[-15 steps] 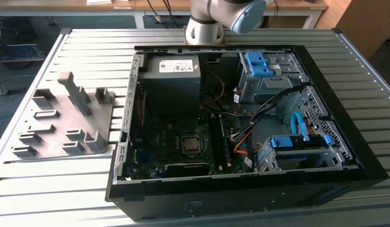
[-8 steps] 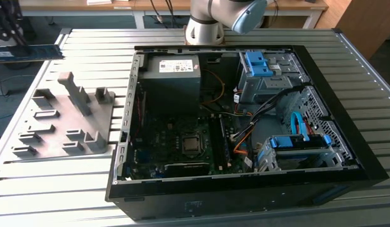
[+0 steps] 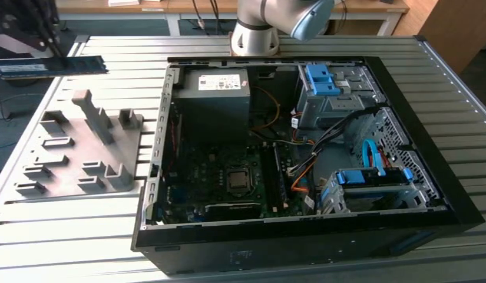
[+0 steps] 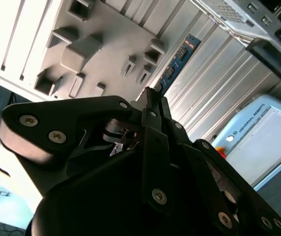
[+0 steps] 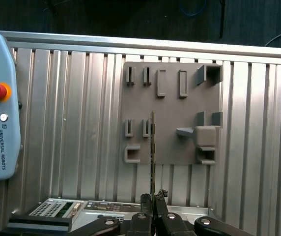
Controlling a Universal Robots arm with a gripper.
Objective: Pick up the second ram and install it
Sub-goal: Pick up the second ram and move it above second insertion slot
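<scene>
While the ram (image 3: 50,66) hangs level over the table at the exterior view's left, well apart from the case (image 3: 431,194), I judge it should be carried flat and square to the slots (image 3: 279,174). In the second wrist view the claw (image 4: 153,94) pinches its edge. In the first wrist view it shows edge-on above the jig (image 5: 170,88), with the fingers (image 5: 146,200) nearly closed on it.

Arm base (image 3: 254,36): silver, upright, at the far side in the exterior view; a blue-capped joint sits above it.
Gripper (image 5: 153,198): black, at the exterior view's left, well apart from the base.
Fingers (image 5: 145,202): pressed together, clamping the second ram near its middle, so that it sticks out to both sides of the tips.
</scene>
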